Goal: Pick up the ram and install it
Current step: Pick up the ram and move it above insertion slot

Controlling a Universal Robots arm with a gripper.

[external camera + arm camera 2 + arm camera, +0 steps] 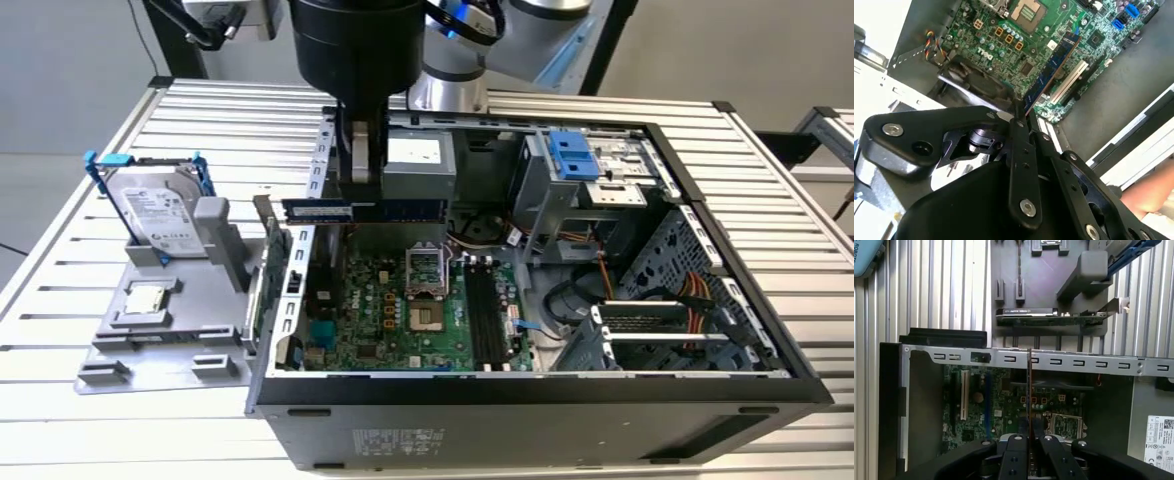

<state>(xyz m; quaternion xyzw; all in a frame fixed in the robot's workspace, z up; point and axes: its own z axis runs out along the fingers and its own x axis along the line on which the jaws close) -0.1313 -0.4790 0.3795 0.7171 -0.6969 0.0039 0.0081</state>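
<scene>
Blue-green ram (1051,70) clamped in the tool (1021,116), over the motherboard (985,31).

Edge-on ram (1029,385) in the claw (1030,441), motherboard (1004,407) beyond.

Black gripper (1020,109), silver screws (892,130); silver arm (447,90), blue joint ring (455,12).

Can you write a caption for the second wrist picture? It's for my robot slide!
The claw grips the ram, a long thin stick, over the computer's green motherboard.
</scene>
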